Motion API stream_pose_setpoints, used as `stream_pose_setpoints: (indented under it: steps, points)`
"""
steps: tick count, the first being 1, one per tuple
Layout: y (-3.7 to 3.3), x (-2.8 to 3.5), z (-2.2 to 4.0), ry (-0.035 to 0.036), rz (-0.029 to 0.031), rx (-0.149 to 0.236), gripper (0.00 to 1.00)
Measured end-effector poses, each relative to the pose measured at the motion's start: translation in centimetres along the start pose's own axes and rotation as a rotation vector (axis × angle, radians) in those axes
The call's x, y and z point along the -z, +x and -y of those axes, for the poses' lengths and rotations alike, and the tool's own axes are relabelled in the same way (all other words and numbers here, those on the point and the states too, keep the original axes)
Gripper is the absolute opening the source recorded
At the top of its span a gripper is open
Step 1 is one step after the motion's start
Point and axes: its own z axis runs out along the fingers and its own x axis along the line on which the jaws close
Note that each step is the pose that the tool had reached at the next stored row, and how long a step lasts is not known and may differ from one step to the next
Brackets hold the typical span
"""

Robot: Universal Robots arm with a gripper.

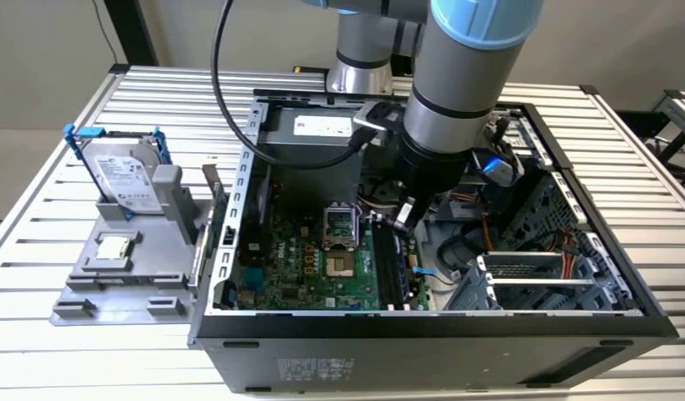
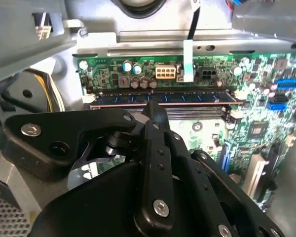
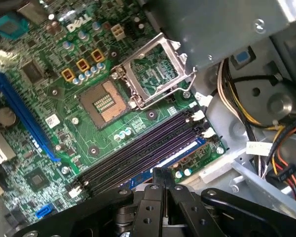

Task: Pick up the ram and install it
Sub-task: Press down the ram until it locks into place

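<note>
The ram (image 2: 187,97) is a long thin stick with dark chips, sitting lengthwise in the motherboard slot nearest the case's drive cage. In the first wrist view the ram (image 3: 180,152) shows as a bluish strip beside the empty dark slots (image 3: 138,153). My gripper (image 2: 155,106) has its fingers closed together, tips held above the stick's top edge near its middle. In the exterior view the gripper (image 1: 404,219) reaches down into the open computer case (image 1: 225,251), over the far end of the slots (image 1: 393,267).
The empty processor socket (image 3: 106,101) with its raised metal frame lies beside the slots. Cable bundles (image 3: 276,123) and a metal drive cage (image 1: 543,276) crowd the exterior view's right. Outside the case, a grey holder (image 1: 98,284) carries a hard drive (image 1: 125,171) and a small silver chip (image 1: 114,246).
</note>
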Motion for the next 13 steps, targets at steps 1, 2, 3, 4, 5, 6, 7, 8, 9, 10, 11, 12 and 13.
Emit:
stream_pose_setpoints:
  steps: [1, 2, 3, 4, 5, 6, 7, 8, 9, 10, 11, 12, 13]
  points:
    - [0.00, -0.01, 0.00, -0.0002, 0.0000, 0.018, 0.00]
    - [0.00, -0.02, 0.00, -0.0006, 0.0000, 0.037, 0.00]
    - [0.00, -0.04, 0.00, -0.0009, 0.0001, 0.055, 0.00]
    - [0.00, -0.04, 0.00, -0.0011, 0.0001, 0.072, 0.00]
    - [0.00, -0.06, 0.00, -0.0014, 0.0001, 0.090, 0.00]
    - [0.00, -0.08, 0.00, -0.0017, 0.0002, 0.109, 0.00]
    - [0.00, -0.10, 0.00, -0.0020, 0.0002, 0.127, 0.00]
    - [0.00, -0.12, 0.00, -0.0023, 0.0002, 0.145, 0.00]
    - [0.00, -0.15, 0.00, -0.0026, 0.0002, 0.163, 0.00]
    - [0.00, -0.18, 0.00, -0.0029, 0.0002, 0.182, 0.00]
    - [0.00, -0.22, 0.00, -0.0031, 0.0002, 0.200, 0.00]
    - [0.00, -0.25, 0.00, -0.0034, 0.0002, 0.218, 0.00]
    - [0.00, -0.28, 0.00, -0.0036, 0.0002, 0.236, 0.00]
